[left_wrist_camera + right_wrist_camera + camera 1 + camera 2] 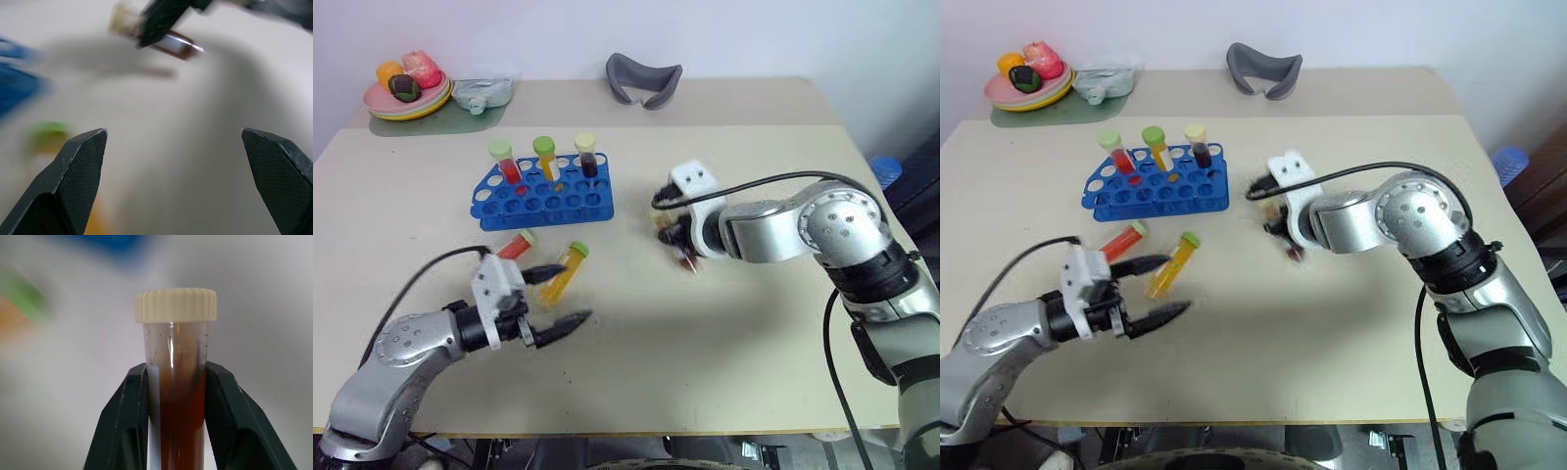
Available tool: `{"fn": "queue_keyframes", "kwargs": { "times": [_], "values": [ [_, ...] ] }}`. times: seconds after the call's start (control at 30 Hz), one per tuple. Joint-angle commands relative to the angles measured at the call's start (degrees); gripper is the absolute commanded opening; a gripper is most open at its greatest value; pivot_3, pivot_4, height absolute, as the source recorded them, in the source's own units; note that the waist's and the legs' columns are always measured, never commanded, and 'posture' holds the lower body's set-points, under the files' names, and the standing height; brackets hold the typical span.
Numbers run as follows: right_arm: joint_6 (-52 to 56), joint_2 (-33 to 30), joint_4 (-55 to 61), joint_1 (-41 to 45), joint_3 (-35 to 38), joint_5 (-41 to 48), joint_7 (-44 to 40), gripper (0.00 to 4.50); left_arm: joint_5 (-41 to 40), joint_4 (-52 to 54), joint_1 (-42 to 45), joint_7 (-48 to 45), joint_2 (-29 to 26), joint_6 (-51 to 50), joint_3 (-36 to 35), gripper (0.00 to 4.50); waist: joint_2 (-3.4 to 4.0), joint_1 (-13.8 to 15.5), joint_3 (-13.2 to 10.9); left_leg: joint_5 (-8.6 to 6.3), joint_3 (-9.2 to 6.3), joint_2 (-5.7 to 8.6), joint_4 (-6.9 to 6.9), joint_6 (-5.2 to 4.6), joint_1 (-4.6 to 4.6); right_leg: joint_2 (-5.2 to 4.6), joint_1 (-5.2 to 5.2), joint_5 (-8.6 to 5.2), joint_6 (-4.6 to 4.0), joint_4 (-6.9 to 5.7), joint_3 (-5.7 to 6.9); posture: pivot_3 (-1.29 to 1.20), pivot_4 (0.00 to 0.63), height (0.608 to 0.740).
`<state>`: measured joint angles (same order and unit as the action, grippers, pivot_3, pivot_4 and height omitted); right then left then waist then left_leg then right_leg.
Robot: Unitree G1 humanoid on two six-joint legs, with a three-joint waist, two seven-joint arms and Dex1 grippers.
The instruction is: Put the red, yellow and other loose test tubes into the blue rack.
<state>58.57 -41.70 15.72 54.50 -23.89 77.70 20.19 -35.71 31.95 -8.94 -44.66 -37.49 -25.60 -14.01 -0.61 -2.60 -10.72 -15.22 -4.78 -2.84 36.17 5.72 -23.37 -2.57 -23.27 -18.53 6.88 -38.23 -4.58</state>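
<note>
The blue rack (543,199) stands left of the table's middle with three capped tubes upright in its back row. In front of it lie two loose test tubes: a red one (517,244) and a yellow-orange one (565,272) with a green cap. My left gripper (576,292) is open and level just in front of the yellow tube, one finger close beside it. To the right of the rack, my right gripper (176,369) is shut on a dark-brown tube (176,357) with a cream cap, held above the table (685,257).
A grey curved object (643,80) lies at the back centre. At the back left, a pink plate of toy fruit (408,93) sits on a green mat beside a clear bag (481,93). A blue item (886,171) stands beyond the right edge.
</note>
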Motion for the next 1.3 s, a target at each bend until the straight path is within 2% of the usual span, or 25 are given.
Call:
{"fn": "queue_keyframes", "kwargs": {
  "times": [0.03,0.13,0.27,0.4,0.53,0.87,1.3],
  "values": [
    [-13.7,2.8,0.4,-2.4,-0.9,-19.1,-16.7,1.2,-0.8,-1.4,-0.7,3.4,1.6,1.0,-5.4,4.5,-0.03,0.0,0.0,0.0,0.0,0.0,0.02,0.0,0.0,0.0,0.03,0.0,0.0,0.01,0.01,0.0,0.15,0.74],
    [-27.2,10.4,-7.1,-3.2,-4.2,-34.6,-25.3,1.2,-0.4,-3.9,1.5,7.3,4.4,2.4,-8.0,4.5,-0.04,0.0,0.0,0.01,0.02,0.02,0.11,0.01,0.02,-0.04,0.1,0.02,0.0,-0.01,0.0,0.0,0.15,0.74],
    [-38.8,23.2,-19.9,-2.5,-3.2,-46.1,-29.3,1.2,1.5,-6.9,3.3,9.2,6.0,4.4,-8.7,4.5,-0.04,-0.3,0.0,0.03,0.02,0.01,0.1,0.06,0.04,-0.02,0.04,0.04,-0.02,-0.12,0.0,0.0,0.15,0.74],
    [-48.8,32.1,-29.9,-2.7,-1.3,-55.1,-31.4,1.2,4.2,-10.0,5.5,13.2,8.8,7.2,-8.6,4.5,-0.04,-0.5,0.0,0.08,0.03,0.02,0.06,0.14,0.04,-0.05,0.03,0.04,-0.02,-0.12,0.0,0.0,0.15,0.74],
    [-54.0,38.0,-37.0,-2.8,1.7,-59.2,-32.9,1.2,6.7,-12.0,7.5,16.6,11.0,8.8,-7.5,4.5,-0.06,-0.7,0.0,0.14,0.02,0.03,0.07,0.25,0.04,-0.07,0.04,0.04,-0.02,-0.18,0.02,0.0,0.15,0.74],
    [-64.6,46.7,-52.7,0.0,8.6,-66.8,-34.9,1.2,6.3,-8.2,7.7,19.3,13.5,7.4,-5.3,4.5,-0.05,-1.7,0.0,0.19,0.01,0.03,0.06,0.34,0.18,-0.04,0.0,0.04,-0.03,-0.51,-0.02,0.0,0.15,0.74],
    [-71.3,50.9,-65.6,4.2,14.6,-71.9,-35.2,1.2,3.3,-0.7,10.6,23.6,12.7,-0.9,-2.8,4.5,-0.05,-1.9,0.0,0.23,0.02,0.03,0.07,0.42,0.3,-0.04,0.0,0.03,-0.04,-0.75,-0.02,0.0,0.15,0.74]
  ]
}}
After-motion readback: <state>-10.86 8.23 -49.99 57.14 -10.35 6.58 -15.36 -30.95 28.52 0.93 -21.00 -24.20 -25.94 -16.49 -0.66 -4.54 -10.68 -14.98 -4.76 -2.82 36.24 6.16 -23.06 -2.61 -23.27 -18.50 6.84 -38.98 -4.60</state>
